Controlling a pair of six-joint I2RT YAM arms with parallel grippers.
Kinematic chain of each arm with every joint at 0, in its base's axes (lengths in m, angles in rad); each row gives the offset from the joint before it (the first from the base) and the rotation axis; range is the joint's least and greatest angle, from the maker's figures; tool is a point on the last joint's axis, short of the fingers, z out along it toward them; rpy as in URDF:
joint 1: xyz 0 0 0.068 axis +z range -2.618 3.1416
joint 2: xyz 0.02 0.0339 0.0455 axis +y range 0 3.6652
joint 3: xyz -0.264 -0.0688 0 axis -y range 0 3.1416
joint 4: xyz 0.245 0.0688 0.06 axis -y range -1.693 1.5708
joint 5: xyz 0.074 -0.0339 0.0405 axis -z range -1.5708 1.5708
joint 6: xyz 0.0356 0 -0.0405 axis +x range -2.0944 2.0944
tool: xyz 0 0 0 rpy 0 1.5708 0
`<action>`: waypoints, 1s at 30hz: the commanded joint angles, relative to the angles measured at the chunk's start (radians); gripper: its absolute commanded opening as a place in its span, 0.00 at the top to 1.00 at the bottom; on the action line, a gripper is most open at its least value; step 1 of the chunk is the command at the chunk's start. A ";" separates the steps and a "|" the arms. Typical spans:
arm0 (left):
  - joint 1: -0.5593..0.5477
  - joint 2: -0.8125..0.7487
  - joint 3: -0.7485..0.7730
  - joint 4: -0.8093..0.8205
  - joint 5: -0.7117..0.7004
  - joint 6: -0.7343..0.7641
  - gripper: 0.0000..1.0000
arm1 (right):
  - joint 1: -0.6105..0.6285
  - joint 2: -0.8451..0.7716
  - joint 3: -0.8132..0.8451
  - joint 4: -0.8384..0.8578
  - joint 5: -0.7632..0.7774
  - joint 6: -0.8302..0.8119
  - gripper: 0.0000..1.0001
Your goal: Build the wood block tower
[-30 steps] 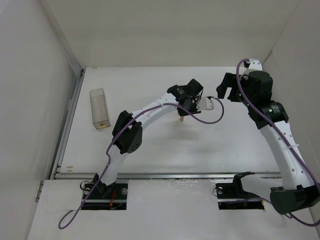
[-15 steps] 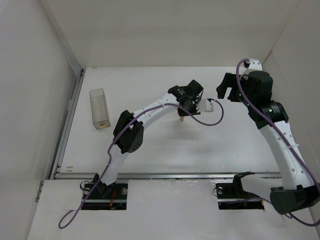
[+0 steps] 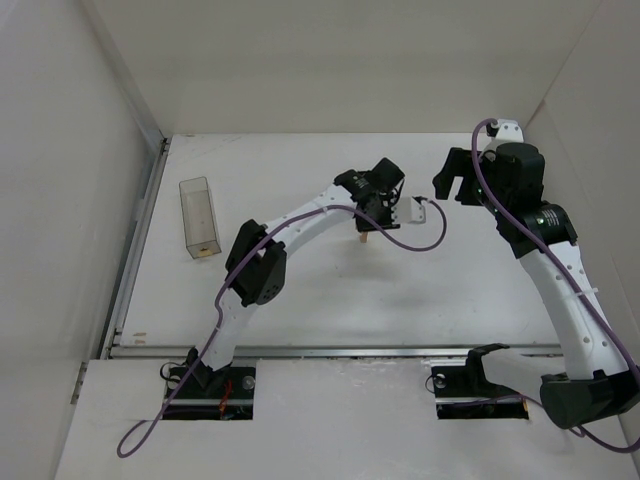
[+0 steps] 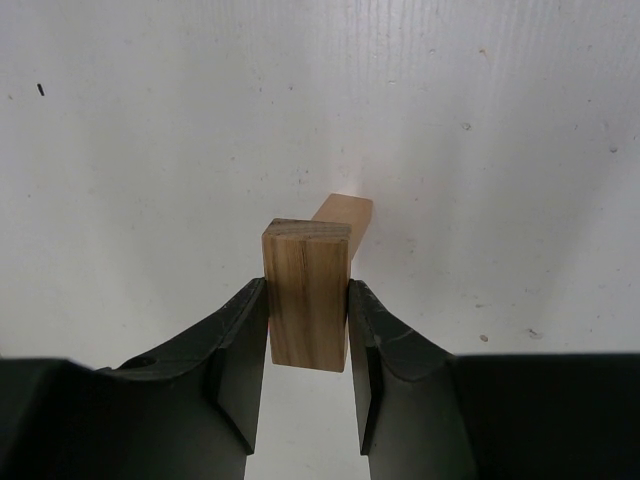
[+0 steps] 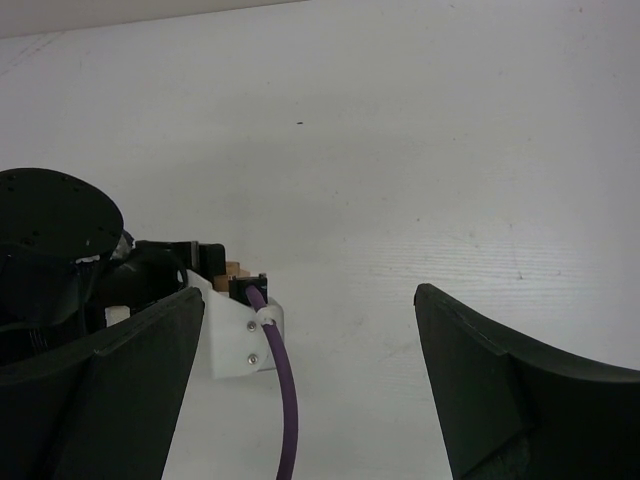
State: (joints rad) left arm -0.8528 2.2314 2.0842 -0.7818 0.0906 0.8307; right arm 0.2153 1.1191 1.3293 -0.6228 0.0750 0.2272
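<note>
Grip status: left gripper [image 4: 305, 292] is clamped on a light-tan wood block [image 4: 307, 305], one finger [image 4: 240, 345] pressed flat on each long side. The block sits squarely between the tips, its end-grain face sticking out just past them.

A second block [image 4: 346, 215] lies on the white table [image 4: 150, 150] right behind the held one, angled off to the right and partly hidden by it. I can't tell whether the two touch.

From overhead, the pair is mid-table, tucked directly under the left arm's wrist, with only a tan sliver [image 3: 362, 237] showing.

Right gripper [image 3: 452, 182] hangs just right of the left wrist, jaws wide apart with nothing between them. Its own camera looks down on the left wrist and a purple cable [image 5: 282, 400].

Clear plastic container [image 3: 197, 217] lies well off to the left.
</note>
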 commanded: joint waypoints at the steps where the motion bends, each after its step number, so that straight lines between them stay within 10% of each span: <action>1: 0.008 -0.013 0.043 0.004 0.023 0.019 1.00 | -0.008 -0.004 0.048 0.006 0.003 -0.012 0.08; 30: 0.017 -0.003 0.053 0.004 0.034 0.008 1.00 | -0.008 0.005 0.057 -0.003 0.012 -0.022 0.08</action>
State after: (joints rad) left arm -0.8375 2.2322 2.0949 -0.7784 0.1020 0.8402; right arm 0.2153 1.1267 1.3365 -0.6296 0.0753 0.2131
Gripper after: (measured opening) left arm 0.295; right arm 0.917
